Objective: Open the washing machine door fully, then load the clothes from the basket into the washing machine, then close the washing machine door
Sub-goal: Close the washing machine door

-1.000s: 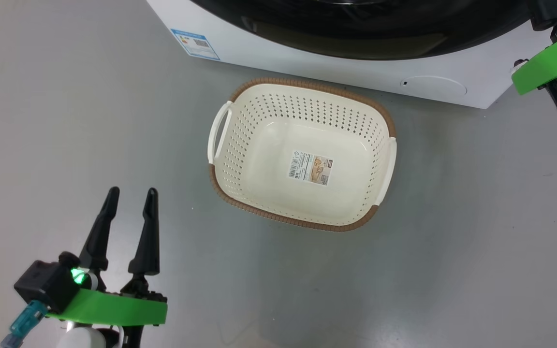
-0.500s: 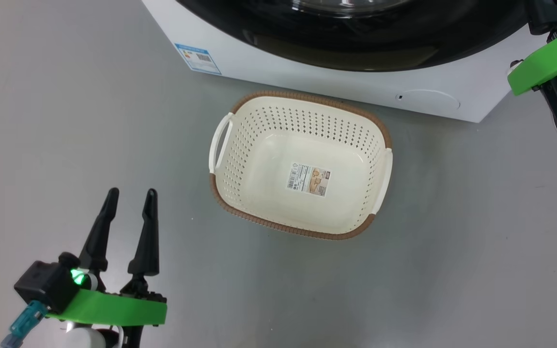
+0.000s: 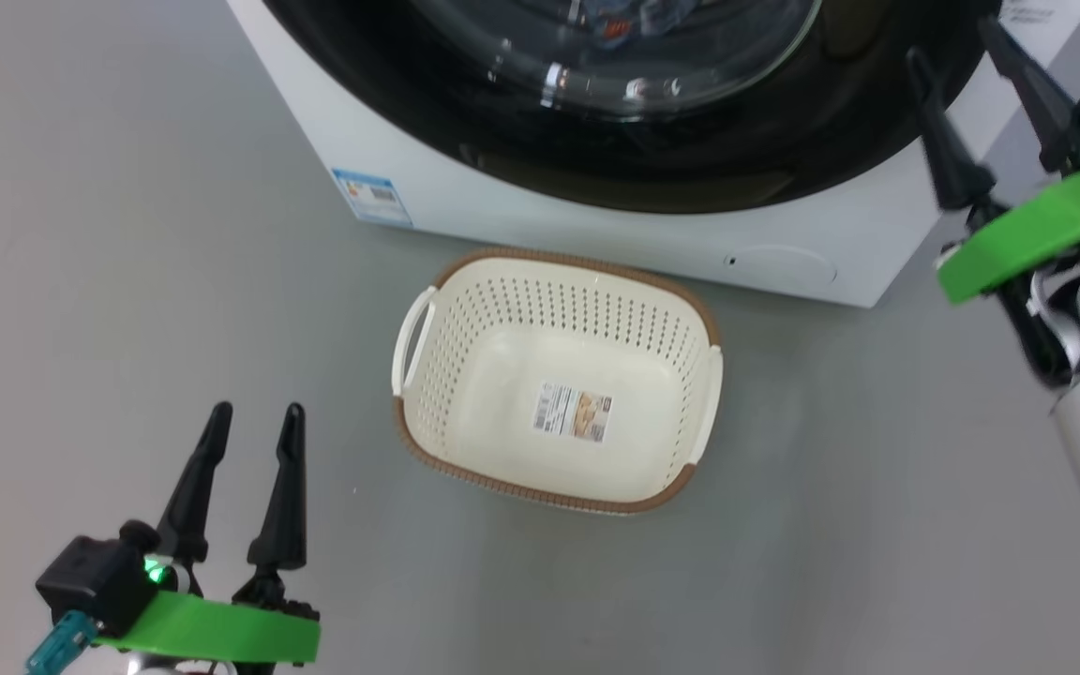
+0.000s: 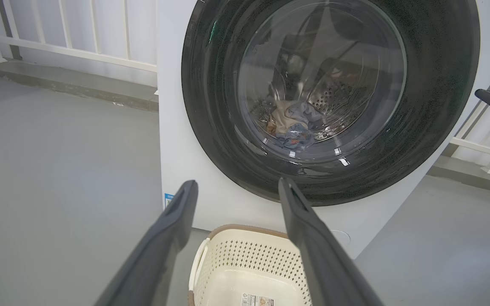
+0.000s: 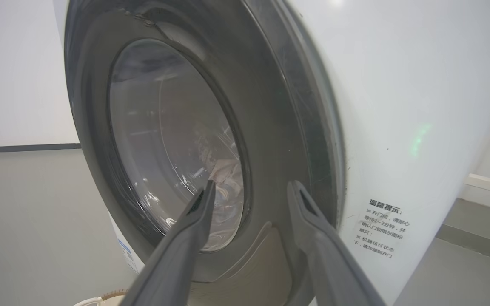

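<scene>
Basket (image 3: 451, 375) on floor (image 3: 127, 234), just in front of washing machine (image 3: 465, 206), w/ label sticker (image 3: 574, 415) on its bottom. Clothes (image 4: 292, 123) lie in drum, seen thru washing machine door (image 3: 465, 122), which sits flush, shut. L claw (image 3: 256, 410) high over floor, well apart from basket, fingers spread, gripping nothing. R claw (image 3: 951, 39) near door's rt rim, fingers apart, gripping nothing.

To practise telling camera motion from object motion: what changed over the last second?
The head camera tilted up, showing more of the door. The right gripper now shows its fingers, spread apart beside the door's right edge, holding nothing. Unchanged: empty basket, shut door, open left gripper.
</scene>
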